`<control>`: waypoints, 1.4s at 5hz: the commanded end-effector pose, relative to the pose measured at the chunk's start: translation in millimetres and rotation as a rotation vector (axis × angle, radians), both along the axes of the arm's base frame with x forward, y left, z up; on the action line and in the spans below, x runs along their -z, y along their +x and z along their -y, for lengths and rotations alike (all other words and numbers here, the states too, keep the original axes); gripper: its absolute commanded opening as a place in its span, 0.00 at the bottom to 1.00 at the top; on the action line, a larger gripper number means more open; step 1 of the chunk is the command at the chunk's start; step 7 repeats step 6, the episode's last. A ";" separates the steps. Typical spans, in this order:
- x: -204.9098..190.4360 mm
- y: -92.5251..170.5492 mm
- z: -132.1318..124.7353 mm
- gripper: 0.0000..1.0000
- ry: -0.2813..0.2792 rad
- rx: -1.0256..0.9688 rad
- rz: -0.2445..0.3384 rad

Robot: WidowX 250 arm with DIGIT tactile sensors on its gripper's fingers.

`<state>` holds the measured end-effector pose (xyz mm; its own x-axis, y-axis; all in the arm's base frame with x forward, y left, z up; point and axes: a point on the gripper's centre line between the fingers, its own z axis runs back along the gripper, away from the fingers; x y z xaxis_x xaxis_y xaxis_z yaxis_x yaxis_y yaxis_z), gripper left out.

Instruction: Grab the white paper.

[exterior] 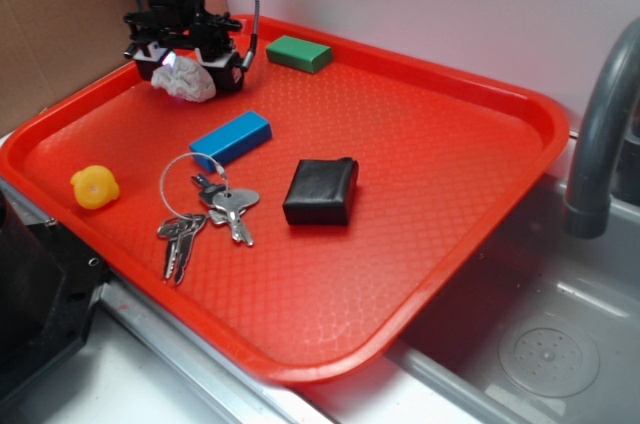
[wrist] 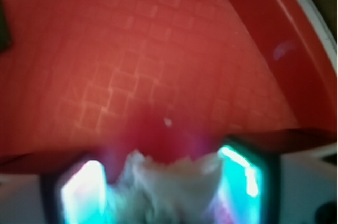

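The white paper (exterior: 186,82) is a crumpled wad at the back left of the red tray (exterior: 430,134). My gripper (exterior: 190,62) stands right over it, with a finger on each side. In the wrist view the wad (wrist: 171,195) fills the gap between the two fingers (wrist: 84,192) and touches both, so the gripper (wrist: 161,168) is shut on it. The wad is low, at or just above the tray floor (wrist: 158,49). The wrist view is blurred.
On the tray are a green block (exterior: 298,53) to the right of the gripper, a blue block (exterior: 232,138), a key ring (exterior: 205,209), a black wallet (exterior: 321,192) and a yellow toy (exterior: 94,187). A sink (exterior: 560,344) and grey faucet (exterior: 600,134) lie right.
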<state>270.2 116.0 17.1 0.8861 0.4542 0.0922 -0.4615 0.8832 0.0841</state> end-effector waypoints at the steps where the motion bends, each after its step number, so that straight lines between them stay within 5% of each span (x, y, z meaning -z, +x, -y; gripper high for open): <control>1: -64.1 -30.1 10.1 0.00 0.056 -0.011 -0.029; 2: -110.0 -65.2 44.2 0.00 0.070 0.095 0.176; 3: -156.8 -75.7 65.9 0.00 0.053 0.179 0.276; 5: -203.3 -76.4 77.4 0.00 -0.016 0.190 0.324; 6: -195.6 -68.5 69.5 0.00 -0.003 0.179 0.266; 7: -195.6 -68.5 69.5 0.00 -0.003 0.179 0.266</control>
